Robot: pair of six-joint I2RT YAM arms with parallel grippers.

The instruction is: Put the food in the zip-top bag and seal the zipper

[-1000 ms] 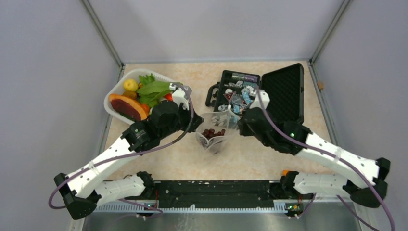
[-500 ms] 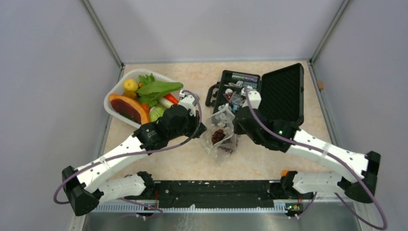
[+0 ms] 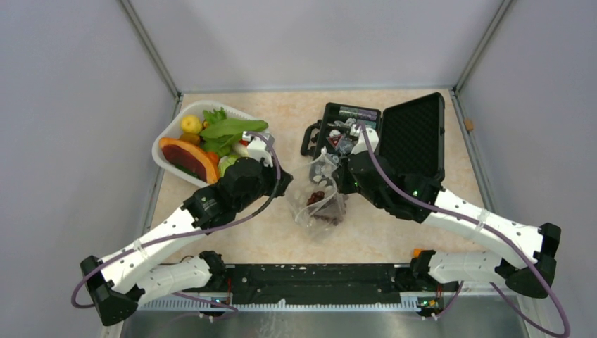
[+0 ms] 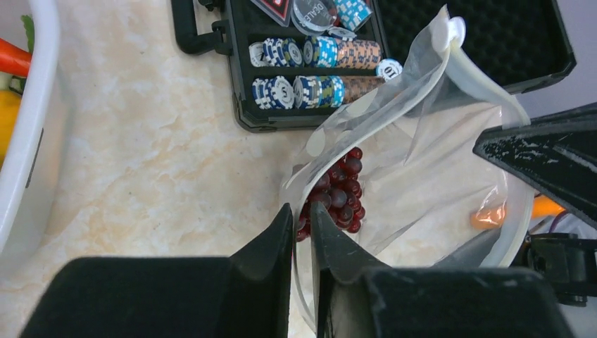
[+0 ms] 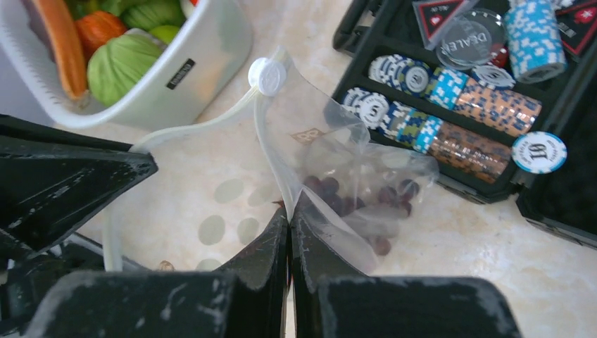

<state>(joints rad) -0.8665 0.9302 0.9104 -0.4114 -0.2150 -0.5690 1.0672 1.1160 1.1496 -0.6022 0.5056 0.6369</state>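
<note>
the zip-top bag (image 3: 320, 201) stands mid-table with grapes (image 4: 339, 197) inside. the right gripper (image 5: 289, 218) is pinched together on its rim at 3 o'clock, probably to prop the mouth up. the left gripper (image 4: 301, 217) at 9 o'clock shows a thin gap, so i cannot tell whether it grips. the basket (image 5: 208, 49) lies at 10 o'clock.
</note>
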